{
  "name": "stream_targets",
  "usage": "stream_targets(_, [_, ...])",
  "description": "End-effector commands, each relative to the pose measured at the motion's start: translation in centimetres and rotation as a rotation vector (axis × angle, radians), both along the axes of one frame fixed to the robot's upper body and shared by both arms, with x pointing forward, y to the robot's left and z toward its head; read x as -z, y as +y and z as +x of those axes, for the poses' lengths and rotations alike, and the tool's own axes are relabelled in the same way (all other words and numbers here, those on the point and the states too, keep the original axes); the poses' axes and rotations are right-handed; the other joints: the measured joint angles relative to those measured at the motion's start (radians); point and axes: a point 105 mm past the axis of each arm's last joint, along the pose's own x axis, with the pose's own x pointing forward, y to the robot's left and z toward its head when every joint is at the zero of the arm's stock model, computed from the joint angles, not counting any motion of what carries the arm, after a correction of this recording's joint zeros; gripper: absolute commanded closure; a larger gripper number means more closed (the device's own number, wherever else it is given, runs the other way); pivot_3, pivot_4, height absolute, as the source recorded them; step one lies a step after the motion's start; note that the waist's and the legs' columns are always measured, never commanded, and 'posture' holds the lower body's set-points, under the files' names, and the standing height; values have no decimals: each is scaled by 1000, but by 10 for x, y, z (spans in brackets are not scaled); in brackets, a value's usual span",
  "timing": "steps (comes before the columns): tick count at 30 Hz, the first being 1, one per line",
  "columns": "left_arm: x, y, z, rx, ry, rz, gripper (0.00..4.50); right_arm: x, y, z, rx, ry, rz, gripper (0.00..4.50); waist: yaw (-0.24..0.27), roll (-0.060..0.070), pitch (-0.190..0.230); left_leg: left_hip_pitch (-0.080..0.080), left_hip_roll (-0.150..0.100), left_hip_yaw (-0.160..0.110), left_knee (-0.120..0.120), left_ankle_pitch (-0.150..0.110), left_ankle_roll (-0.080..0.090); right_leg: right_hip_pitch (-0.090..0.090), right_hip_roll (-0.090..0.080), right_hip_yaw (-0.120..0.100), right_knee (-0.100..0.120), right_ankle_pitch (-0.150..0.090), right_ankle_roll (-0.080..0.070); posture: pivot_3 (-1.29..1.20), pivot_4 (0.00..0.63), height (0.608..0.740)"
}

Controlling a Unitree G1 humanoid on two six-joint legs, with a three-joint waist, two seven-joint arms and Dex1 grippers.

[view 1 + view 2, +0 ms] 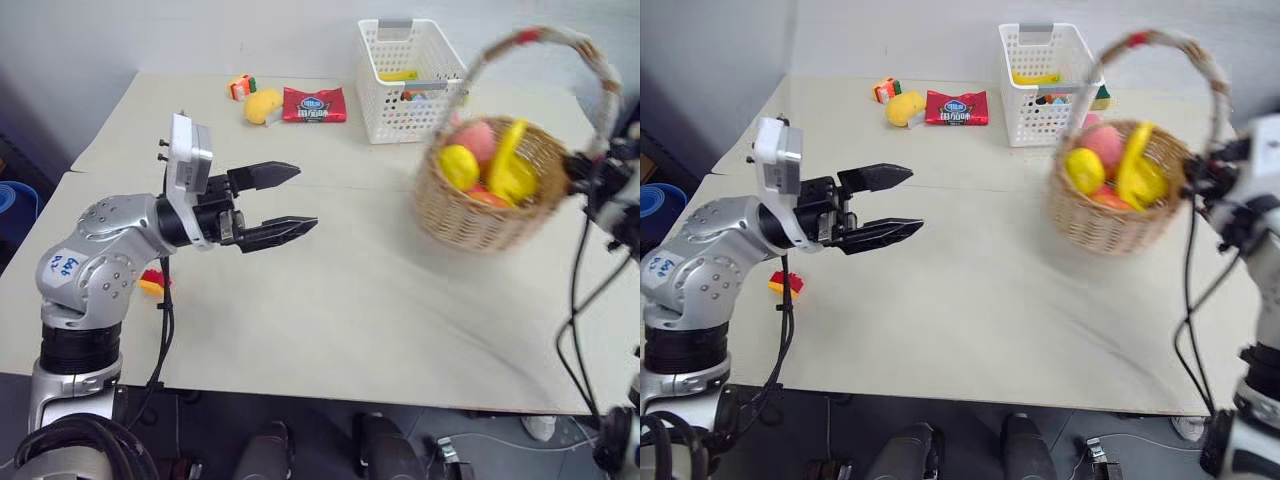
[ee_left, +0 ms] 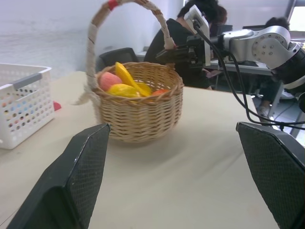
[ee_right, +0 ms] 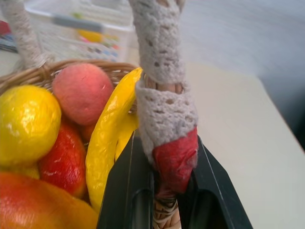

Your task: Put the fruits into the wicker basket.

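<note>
The wicker basket (image 1: 478,218) hangs over the right of the table, its taped handle (image 1: 560,38) arching above it. Inside lie a yellow lemon (image 3: 26,124), a curved banana (image 3: 112,138), a pink peach (image 3: 81,93) and a red fruit (image 3: 62,157). My right gripper (image 3: 174,157) is shut on the red-wrapped foot of the handle at the basket's right rim. My left gripper (image 1: 305,198) is open and holds nothing. It hangs over the middle-left of the table, pointing toward the basket. Another yellow fruit (image 1: 262,105) lies at the far left.
A white plastic lattice basket (image 1: 410,75) stands just behind the wicker one. A red snack packet (image 1: 314,104) and a small orange toy (image 1: 241,87) lie by the far yellow fruit. A small red-yellow piece (image 1: 152,283) sits under my left arm. People sit beyond the table in the left wrist view.
</note>
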Motion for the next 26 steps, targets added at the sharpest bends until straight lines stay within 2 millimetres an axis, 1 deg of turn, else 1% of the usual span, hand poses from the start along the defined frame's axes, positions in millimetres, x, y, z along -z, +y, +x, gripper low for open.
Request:
stream_targets(1, [-10, -4, -2, 28, -54, -2, 61, -16, -8, -21, 54, -95, -25, 4250, -10, 0, 0, 1, 0, 1, 0, 0, 0, 0, 0, 1, 1, 0, 0, 0, 150, 740])
stream_targets(4, [-8, -8, -1, 55, -49, 5, 61, 11, -19, -33, 126, -43, 4, 4250, -19, 0, 0, 2, 1, 1, 0, 1, -1, 0, 0, 2, 3, 0, 0, 0, 150, 740])
stream_targets(6, [-6, -9, 0, 68, -42, 8, 61, 18, -23, -41, 153, -40, 27, 4250, -19, 1, -1, 3, 1, 1, 0, 1, -1, 0, 1, 2, 4, 0, 0, 0, 150, 740])
stream_targets(8, [-4, -9, 0, 77, -32, 12, 61, 20, -24, -52, 142, -45, 56, 3534, -17, 1, -1, 3, 0, 1, 0, 1, -1, 0, 1, 2, 4, 0, 0, 0, 150, 740])
stream_targets(9, [-2, -9, 1, 80, -26, 15, 61, 20, -24, -59, 132, -45, 67, 3308, -16, 1, -1, 3, 0, 1, 0, 1, -1, 0, 1, 2, 4, 0, 0, 0, 150, 740])
stream_targets(11, [1, -8, 3, 83, -17, 20, 61, 20, -21, -72, 96, -31, 74, 2663, -9, 2, -1, 3, 0, 1, 0, 1, -1, 0, 1, 2, 4, 0, 0, 0, 150, 740])
stream_targets(13, [3, -6, 5, 83, -10, 23, 61, 15, -18, -95, 36, -9, 81, 1971, 1, 2, -1, 3, 0, 0, 0, 1, 0, 1, 1, 1, 3, 0, 0, 0, 150, 740])
stream_targets(14, [4, -5, 5, 83, -9, 24, 61, 12, -17, -103, 18, 2, 82, 1647, 3, 2, -1, 3, 0, 0, 0, 0, 0, 2, 1, 1, 3, 0, 0, 0, 150, 740])
stream_targets(16, [5, -3, 6, 86, 0, 26, 61, 4, -21, -138, -39, 64, 83, 1050, 13, 3, -1, 3, -1, 0, 0, 0, 1, 3, 1, 1, 2, 0, 0, 0, 150, 740])
stream_targets(18, [7, -1, 7, 94, 6, 31, 61, -8, -25, -172, -88, 114, 112, 472, 24, 3, -1, 5, -1, -2, 0, -1, 3, 7, 1, 1, -1, 0, 0, 0, 150, 740])
stream_targets(19, [8, -1, 7, 98, 9, 34, 61, -12, -26, -187, -111, 134, 130, 85, 26, 3, -1, 6, -1, -2, -1, -2, 4, 10, 2, 1, -6, 0, 0, 0, 150, 740])
stream_targets(21, [9, -1, 8, 105, 12, 40, 61, -20, -25, -205, -147, 151, 150, 34, 28, -1, 1, 11, 0, -3, -2, -6, 12, 17, 4, 0, -9, 1, 1, 0, 150, 740])
stream_targets(22, [10, -2, 8, 109, 13, 41, 61, -23, -25, -209, -166, 149, 166, 34, 26, -2, 1, 19, 1, -3, -3, -8, 13, 26, 4, 0, -17, 1, 1, 0, 150, 740])
stream_targets(24, [11, -3, 8, 117, 17, 39, 61, -24, -22, -211, -200, 148, 192, 34, 13, -4, 0, 26, 4, -5, -4, -10, 13, 36, 5, 1, -23, 1, 1, 0, 150, 740])
stream_targets(26, [13, -6, 8, 126, 19, 40, 61, -19, -17, -206, -221, 167, 195, 34, 8, -4, 0, 33, 4, -6, -4, -12, 13, 44, -1, 2, -25, 1, 1, 0, 150, 740])
